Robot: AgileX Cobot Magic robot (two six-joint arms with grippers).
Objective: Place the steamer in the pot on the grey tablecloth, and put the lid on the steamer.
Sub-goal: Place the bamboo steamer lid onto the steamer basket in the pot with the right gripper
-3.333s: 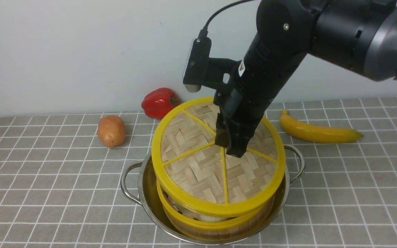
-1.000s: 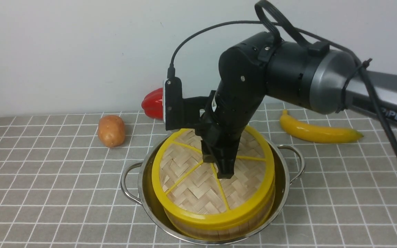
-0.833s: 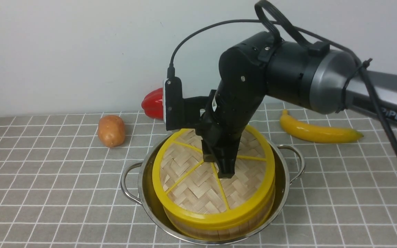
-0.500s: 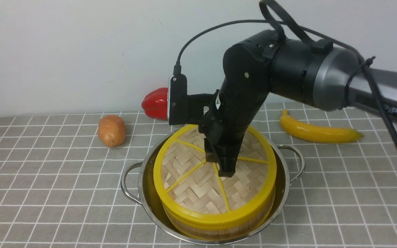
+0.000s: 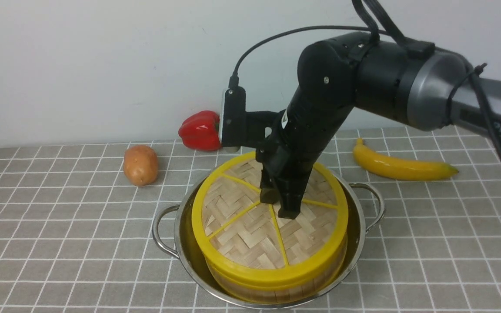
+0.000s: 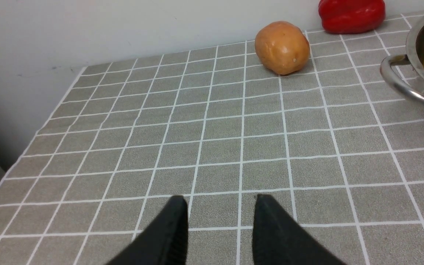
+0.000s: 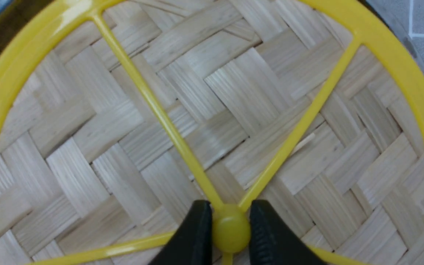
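Now that lid [image 5: 269, 226] is sitting flat on steamer [image 5: 276, 284] in pot [image 5: 189, 243], you're seeing right gripper [image 7: 230, 230] still clamping knob [image 7: 231, 228]; release comes next. Left gripper [image 6: 219, 228] is idling, jaws apart, empty.

lid [image 5: 250, 230] on steamer [image 5: 276, 291] in pot [image 5: 189, 256], potato [image 5: 140, 164] left, banana [image 5: 400, 167] right

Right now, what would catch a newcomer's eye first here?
The big black right gripper pinching the knob of the yellow-rimmed lid, which sits on the steamer inside the shiny pot mid-table. Behind them, a red pepper, potato and banana dot the grey tablecloth.
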